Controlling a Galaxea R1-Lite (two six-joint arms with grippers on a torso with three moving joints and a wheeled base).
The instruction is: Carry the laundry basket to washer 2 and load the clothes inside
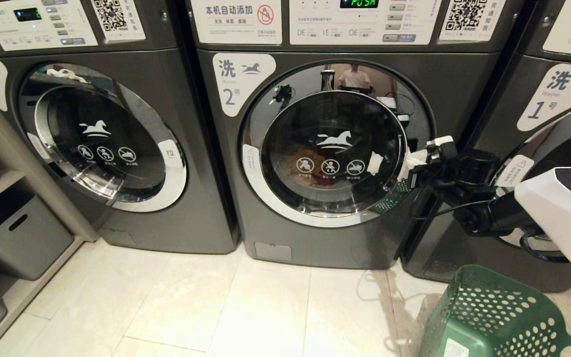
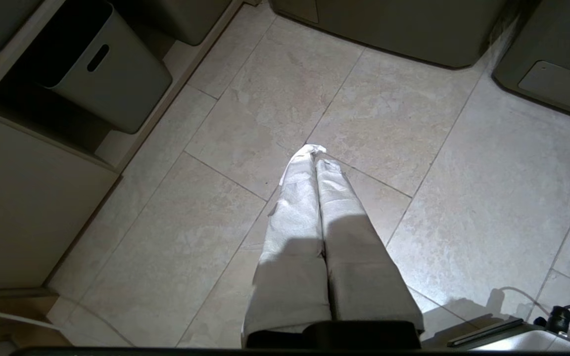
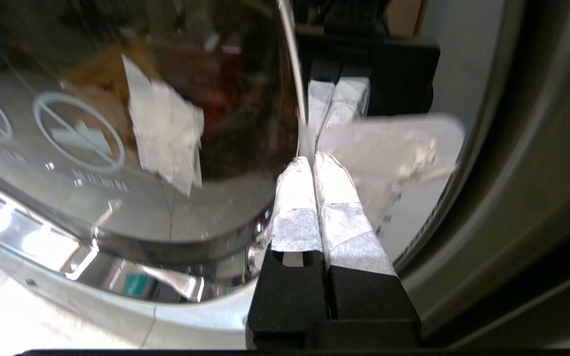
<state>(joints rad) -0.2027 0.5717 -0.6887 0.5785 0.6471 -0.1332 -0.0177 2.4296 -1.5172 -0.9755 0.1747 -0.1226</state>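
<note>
The right pincer (image 1: 427,148), its taped fingers (image 3: 309,198) pressed together on nothing, has its tips at the right edge of the round door (image 1: 332,144) of washer 2 (image 1: 325,163), just where the chrome rim meets the white pull tab (image 3: 403,143). From the tips the door spreads out to the left; the door looks closed or all but closed against the grey front. Through the glass, orange and red cloth shows dimly in the drum, so the clothes (image 1: 310,173) seem to be loaded already. The likely next move is a push or a check at this right edge, and the right arm is plainly the nearer one for it.

The left pincer (image 2: 317,163), fingers also together and empty, hangs over bare floor tiles (image 2: 389,123) to the left, well apart from the door.

The laundry basket (image 1: 493,317) stands on the floor, near and to the right, below the right arm; what shows of its inside looks empty.
</note>
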